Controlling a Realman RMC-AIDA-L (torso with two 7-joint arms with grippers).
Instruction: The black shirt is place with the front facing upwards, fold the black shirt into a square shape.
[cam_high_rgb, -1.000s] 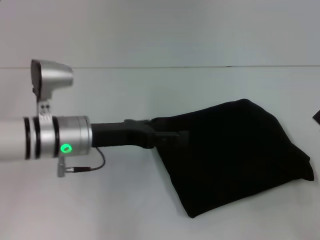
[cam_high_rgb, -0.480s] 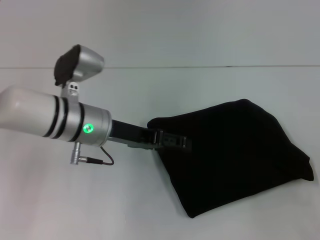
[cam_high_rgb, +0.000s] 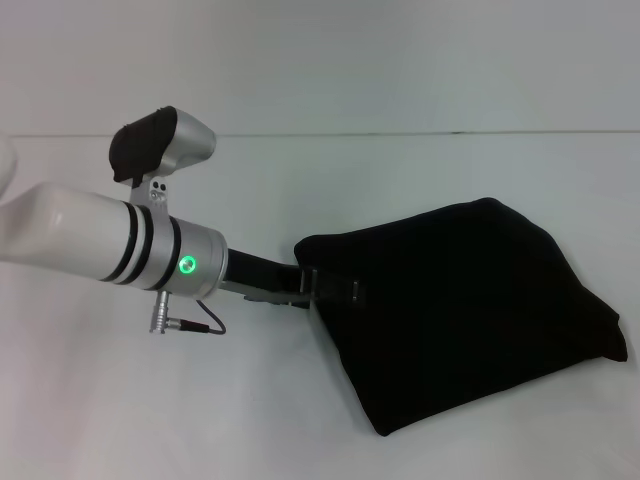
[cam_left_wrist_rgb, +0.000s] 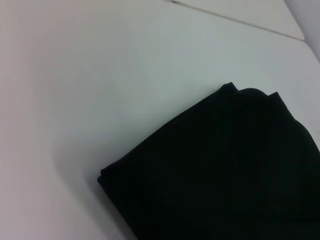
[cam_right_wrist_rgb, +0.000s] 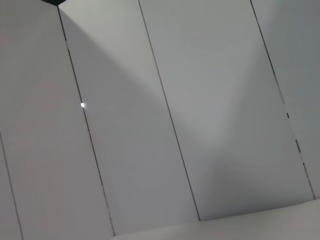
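Even, diffuse overhead light is seen across the white table (cam_high_rgb: 420, 170), with only faint shadow cast under the left arm. The black shirt (cam_high_rgb: 470, 310) is rendered as a near-featureless dark mass, its folds barely resolved, and soft focus is noted in the head view. In the right wrist view a broad soft shadow and one small glare spot are shown on pale panels (cam_right_wrist_rgb: 200, 125)

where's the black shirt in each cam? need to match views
Head view: the shirt lies folded on the table, centre-right, with the left claw at its near-left edge.
Left wrist view: the shirt fills the lower right, one corner pointing into the bare table.
Right wrist view: not in it; only pale panels show.
Shared landmark: the table seam, also crossing the left wrist view.
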